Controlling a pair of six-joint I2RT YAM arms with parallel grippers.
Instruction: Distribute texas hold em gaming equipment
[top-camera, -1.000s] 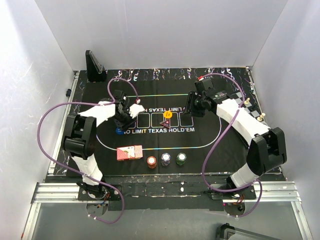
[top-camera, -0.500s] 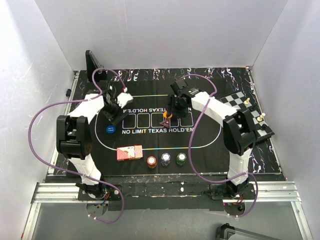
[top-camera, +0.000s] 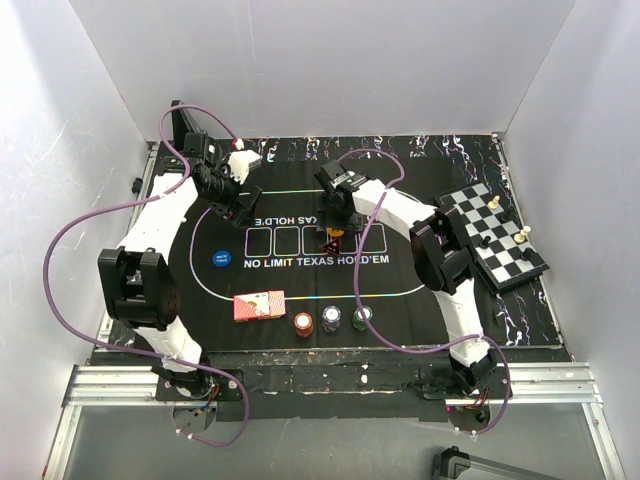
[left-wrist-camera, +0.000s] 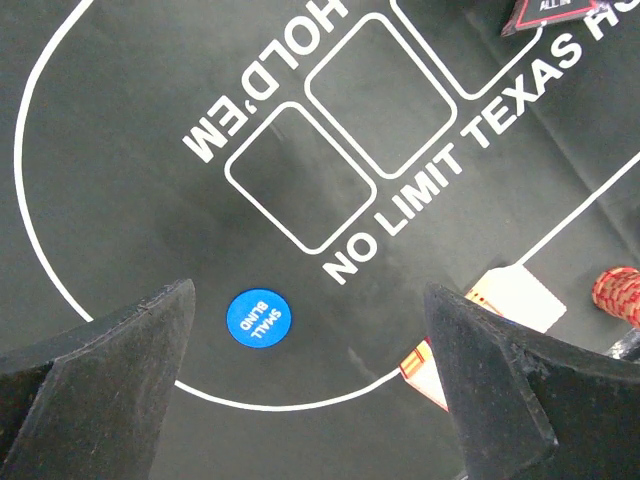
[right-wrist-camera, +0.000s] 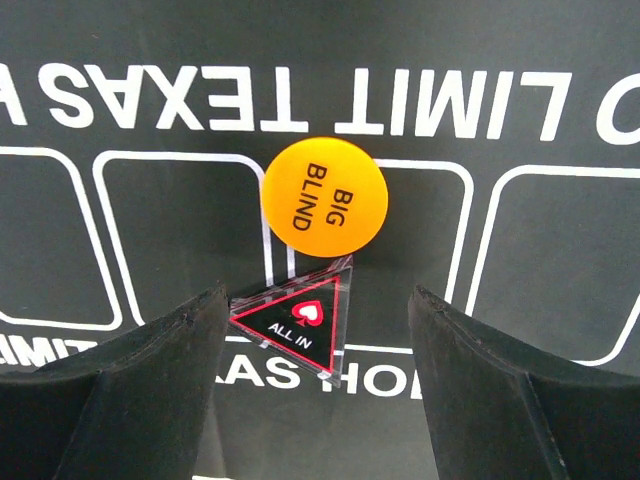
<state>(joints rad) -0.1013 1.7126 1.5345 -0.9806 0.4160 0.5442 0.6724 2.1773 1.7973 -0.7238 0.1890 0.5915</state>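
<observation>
Since left gripper (top-camera: 240, 203) and right gripper (right-wrist-camera: 318, 300) have both sprung wide, we log the small-blind button (left-wrist-camera: 258, 317) and big-blind button (right-wrist-camera: 325, 196) as released. Blinds judged placed.

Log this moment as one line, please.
left end effector open, empty | small blind button free on mat | right end effector open, empty, over big blind button and all-in marker | cards, chips near mat's front edge

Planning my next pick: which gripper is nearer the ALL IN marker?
Right. The right gripper hangs open directly over the ALL IN marker. The left gripper is off to the left, near the blue SMALL BLIND button.
</observation>
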